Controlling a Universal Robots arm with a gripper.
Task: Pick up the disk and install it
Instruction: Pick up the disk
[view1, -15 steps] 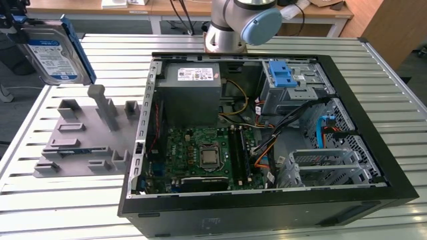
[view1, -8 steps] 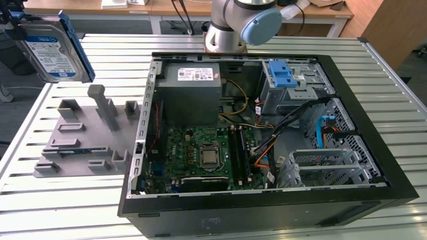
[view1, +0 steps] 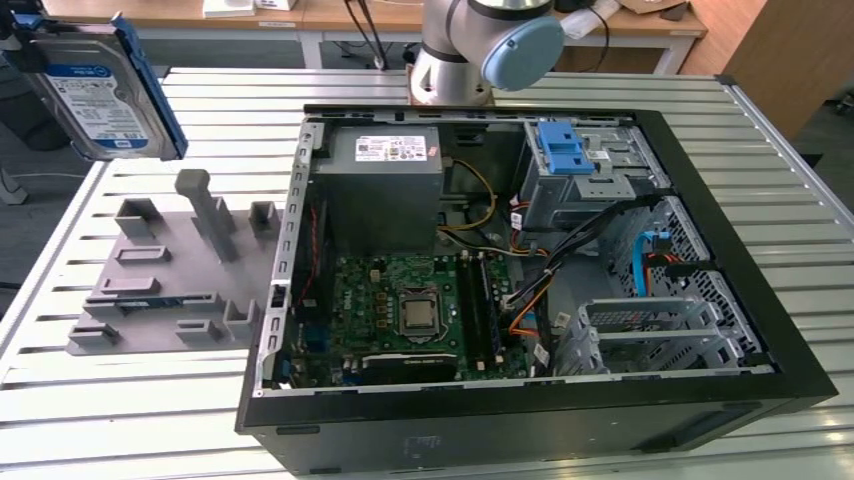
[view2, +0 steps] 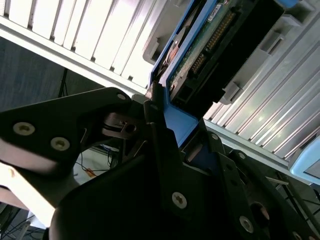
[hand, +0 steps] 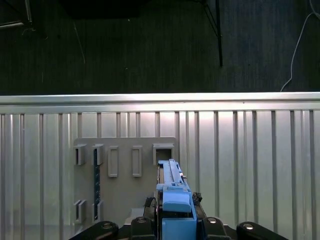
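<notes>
Currently gripper (view2: 165, 122) clamping on disk (view1: 100, 85) by its blue frame edge, disk hanging upright in mid-air w/ label showing, sitting above grey slotted fixture (view1: 160, 285) on slatted table (view1: 134, 420), open PC case (view1: 747, 330) lying well apart toward the exterior view's right.

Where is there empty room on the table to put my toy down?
Bare slats lie between the grey holder and the near edge of the table, and beside the computer case on the exterior view's right. Inside the case it is crowded with cables and a circuit board. The fingers hold the disk up above the holder.
</notes>
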